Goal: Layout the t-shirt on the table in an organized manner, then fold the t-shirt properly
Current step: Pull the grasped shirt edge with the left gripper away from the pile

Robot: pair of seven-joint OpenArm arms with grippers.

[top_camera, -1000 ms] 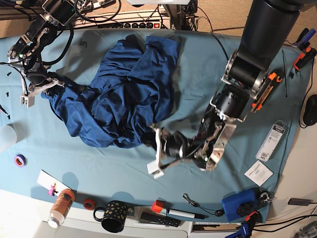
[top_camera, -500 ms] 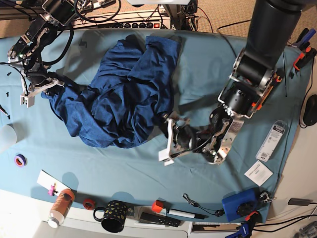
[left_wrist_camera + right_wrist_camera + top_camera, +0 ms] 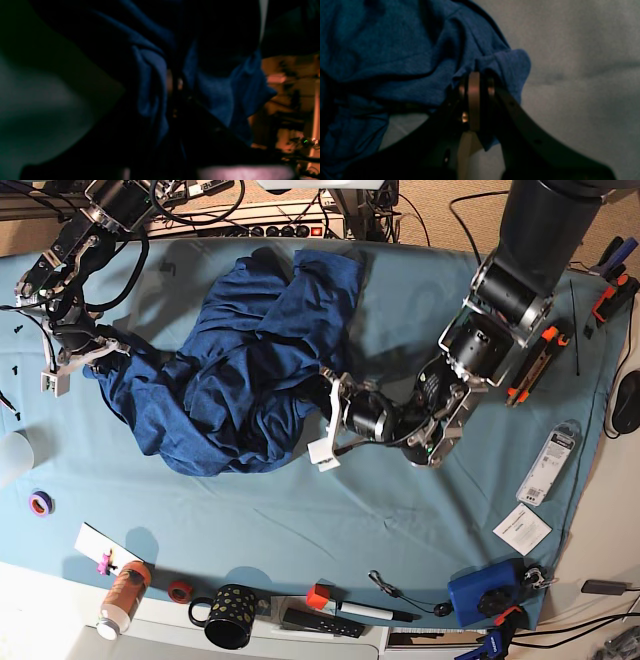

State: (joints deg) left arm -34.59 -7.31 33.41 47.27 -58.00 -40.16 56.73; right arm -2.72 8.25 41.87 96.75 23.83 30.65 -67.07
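The t-shirt (image 3: 240,370) is heaped on the table (image 3: 420,290), left of centre. Its left edge is met by the right gripper (image 3: 70,360), its right edge by the left gripper (image 3: 328,420). A mug (image 3: 228,614) stands at the near edge.

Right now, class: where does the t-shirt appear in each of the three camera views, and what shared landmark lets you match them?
Base: the t-shirt lies crumpled, centre-left on the table.
Left wrist: dark blue folds fill the middle, blurred and dim.
Right wrist: it fills the upper left, an edge pinched in the right gripper.
Shared landmark: the teal table cover.
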